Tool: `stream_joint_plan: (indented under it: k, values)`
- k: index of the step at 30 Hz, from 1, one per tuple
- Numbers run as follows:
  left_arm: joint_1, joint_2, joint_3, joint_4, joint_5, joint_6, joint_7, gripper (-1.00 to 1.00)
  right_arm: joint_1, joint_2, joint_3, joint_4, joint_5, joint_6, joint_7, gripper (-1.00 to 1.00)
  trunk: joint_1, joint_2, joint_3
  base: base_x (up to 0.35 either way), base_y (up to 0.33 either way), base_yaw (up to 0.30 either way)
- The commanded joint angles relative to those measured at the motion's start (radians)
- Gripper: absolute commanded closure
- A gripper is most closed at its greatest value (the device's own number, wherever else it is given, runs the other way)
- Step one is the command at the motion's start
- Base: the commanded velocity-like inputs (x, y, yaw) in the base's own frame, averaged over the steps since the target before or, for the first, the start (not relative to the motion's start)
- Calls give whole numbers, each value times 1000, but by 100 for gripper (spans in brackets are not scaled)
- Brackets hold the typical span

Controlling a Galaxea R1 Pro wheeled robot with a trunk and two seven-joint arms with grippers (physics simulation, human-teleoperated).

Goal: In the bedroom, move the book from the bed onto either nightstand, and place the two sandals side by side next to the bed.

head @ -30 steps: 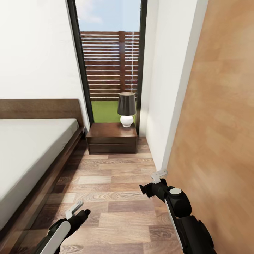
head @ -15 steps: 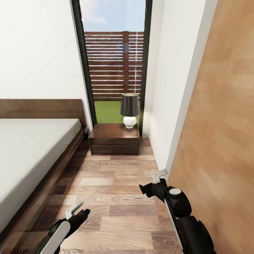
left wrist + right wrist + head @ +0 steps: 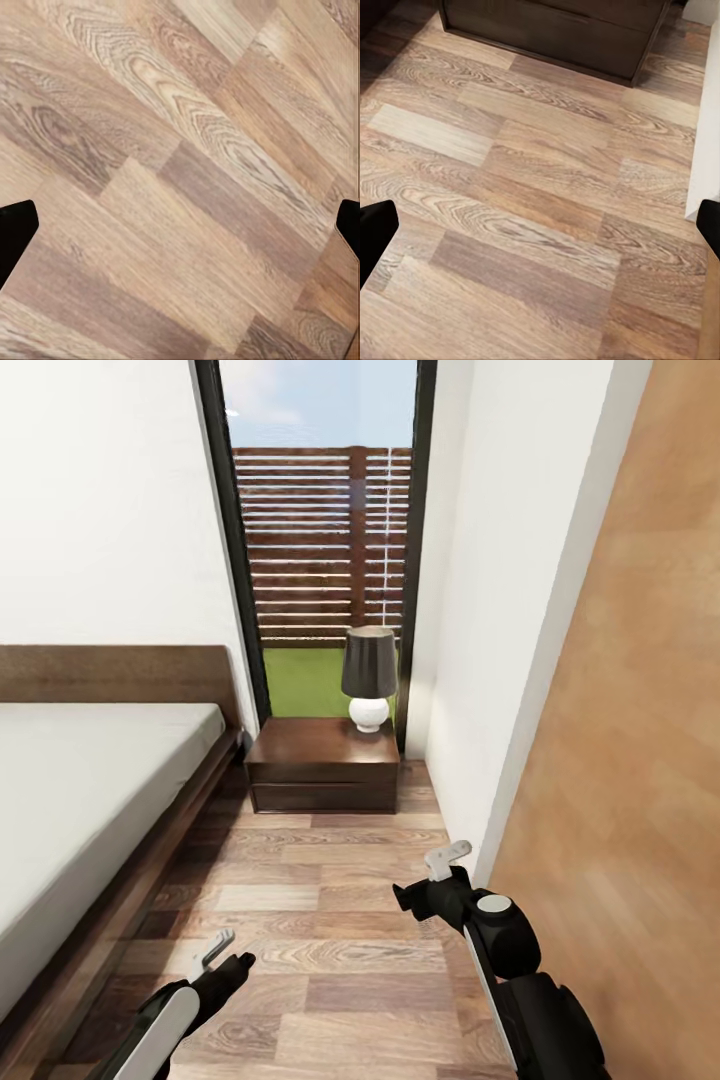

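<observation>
Ahead, the glossy dark-brown nightstand (image 3: 322, 763) stands beside the pale-mattressed bed (image 3: 90, 790). Both the left gripper (image 3: 222, 952) and right gripper (image 3: 440, 870) look spread wide and empty. Advancing risks scraping the white wall (image 3: 480, 660).

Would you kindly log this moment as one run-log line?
phase: in transit | ahead: glossy dark brown nightstand with black-shaded lamp | beside: pale grey bed | left gripper: open, empty | right gripper: open, empty
</observation>
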Motion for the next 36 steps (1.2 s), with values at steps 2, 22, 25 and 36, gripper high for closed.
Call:
stream_joint_plan:
  k: [2,22,25,36]
  values:
    - [-1,1,-3,-2,7,0,8,-100,0,0,4,-1,11,4,8,-100,0,0,-1,323,0,0]
    - [3,2,-3,-3,7,-1,9,-100,2,-2,32,-1,11,-13,7,-100,0,0,-1,327,0,148]
    - [4,2,-3,-3,7,-1,9,-100,2,-2,32,-1,11,-13,7,-100,0,0,-1,327,0,275]
    - [4,1,-3,-4,7,-2,9,-100,2,-2,34,-1,11,-12,8,-100,0,0,-1,327,0,279]
